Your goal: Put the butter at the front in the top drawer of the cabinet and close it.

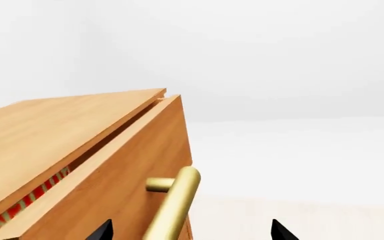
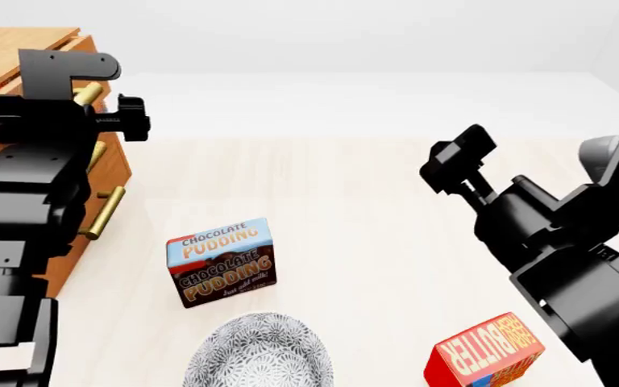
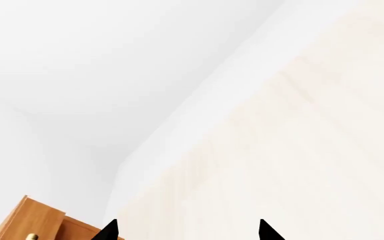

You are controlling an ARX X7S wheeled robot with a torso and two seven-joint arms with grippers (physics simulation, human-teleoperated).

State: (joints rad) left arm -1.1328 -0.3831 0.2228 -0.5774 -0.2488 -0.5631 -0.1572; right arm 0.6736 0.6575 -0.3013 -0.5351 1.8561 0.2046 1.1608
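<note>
The cabinet (image 1: 45, 130) stands at the left of the head view, where it shows as (image 2: 9, 44). Its top drawer (image 1: 112, 185) is out by a narrow gap. Through that gap shows a red, yellow and blue strip of a butter carton (image 1: 35, 197) lying inside. My left gripper (image 1: 193, 231) is open, its black fingertips (image 1: 104, 231) on either side of the drawer's brass bar handle (image 1: 175, 205) without touching it. My right gripper (image 3: 186, 231) is open and empty, held in the air at the right (image 2: 454, 157), away from the cabinet.
A second butter carton (image 2: 487, 351) lies at the near right, by my right arm. A Chocolate Pudding box (image 2: 222, 262) stands mid-table, with a patterned grey bowl (image 2: 258, 355) in front of it. Lower drawer handles (image 2: 105, 211) stick out beside my left arm.
</note>
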